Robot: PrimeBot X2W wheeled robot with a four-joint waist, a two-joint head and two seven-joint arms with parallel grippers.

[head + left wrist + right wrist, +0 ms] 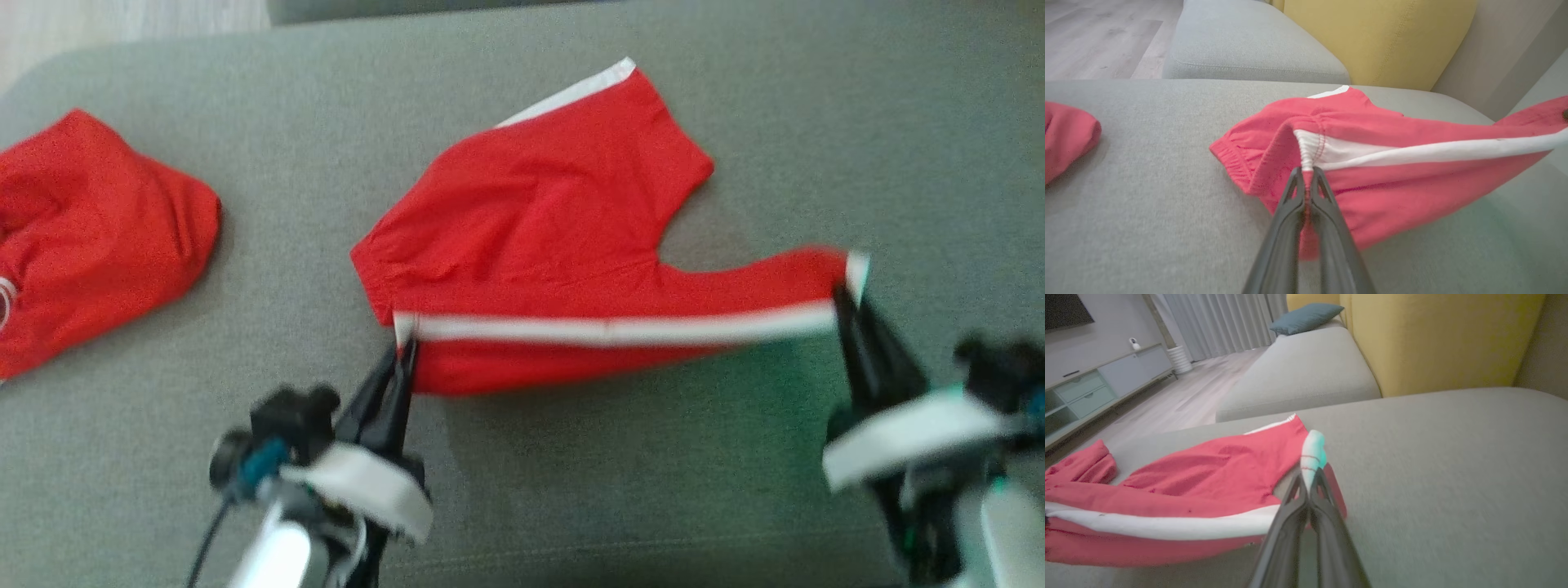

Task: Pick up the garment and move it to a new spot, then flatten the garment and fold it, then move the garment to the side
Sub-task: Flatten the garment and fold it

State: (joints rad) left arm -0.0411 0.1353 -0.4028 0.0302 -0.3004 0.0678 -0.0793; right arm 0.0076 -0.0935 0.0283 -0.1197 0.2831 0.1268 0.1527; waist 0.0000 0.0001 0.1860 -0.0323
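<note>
The garment point(539, 229) is a pair of red shorts with a white side stripe, lying on the grey sofa cushion point(571, 490). Its near edge is lifted and stretched between both grippers. My left gripper point(406, 347) is shut on the waistband corner at the stripe's left end, seen close in the left wrist view as the garment point(1392, 163) pinched by that gripper point(1307, 171). My right gripper point(841, 294) is shut on the leg hem at the stripe's right end. In the right wrist view that gripper point(1309, 473) pinches the white hem of the garment point(1208, 473).
A second red garment point(90, 237) lies bunched at the cushion's left edge. Yellow back cushions point(1380, 36) rise behind the seat. Wooden floor point(1180, 392) and a low cabinet point(1098, 384) lie beyond the sofa's left end.
</note>
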